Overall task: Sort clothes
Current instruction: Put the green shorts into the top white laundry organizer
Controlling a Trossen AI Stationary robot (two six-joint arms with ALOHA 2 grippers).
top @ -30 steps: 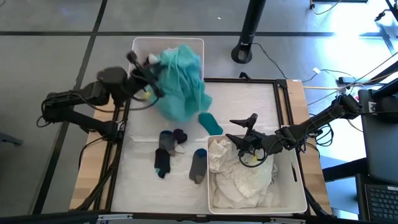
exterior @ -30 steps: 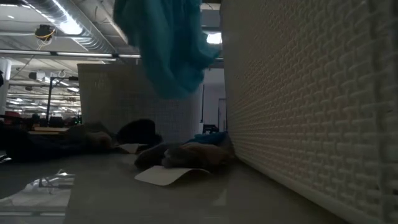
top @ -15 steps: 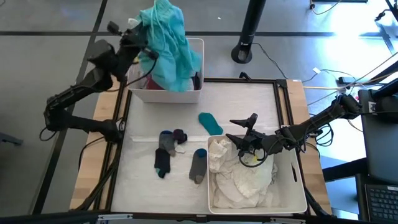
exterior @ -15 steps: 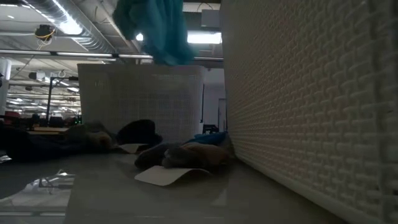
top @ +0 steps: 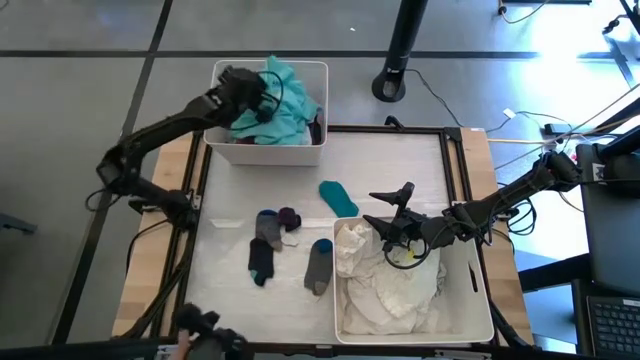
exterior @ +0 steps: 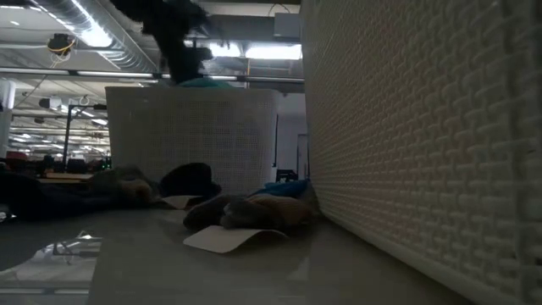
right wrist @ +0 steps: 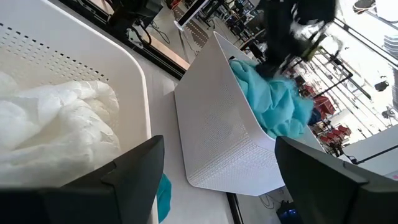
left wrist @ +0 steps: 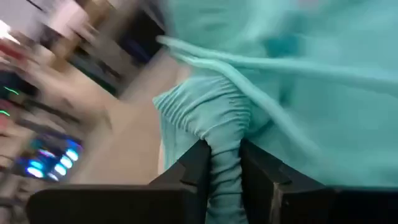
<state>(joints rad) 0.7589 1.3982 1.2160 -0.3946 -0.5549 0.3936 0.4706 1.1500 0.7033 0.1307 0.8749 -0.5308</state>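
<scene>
Clearly the left gripper (left wrist: 222,163) is over the far white bin (top: 222,150), its fingers pinched on a gathered fold of the teal garment (top: 285,100), which already lies bunched inside that bin. From the gripper the cloth spreads away toward the bin's right side, with no clear long axis, so letting go should leave it where it belongs. The right gripper (top: 396,222) waits with its fingers wide apart above the near bin (top: 480,320), just over the white clothes (top: 395,290) heaped there. On the desk (top: 400,160) between the bins lie a teal sock (top: 337,196), nearer the right arm, and several dark socks (top: 265,245) and a grey one (top: 319,266). No brand, label or writing can be read anywhere.
</scene>
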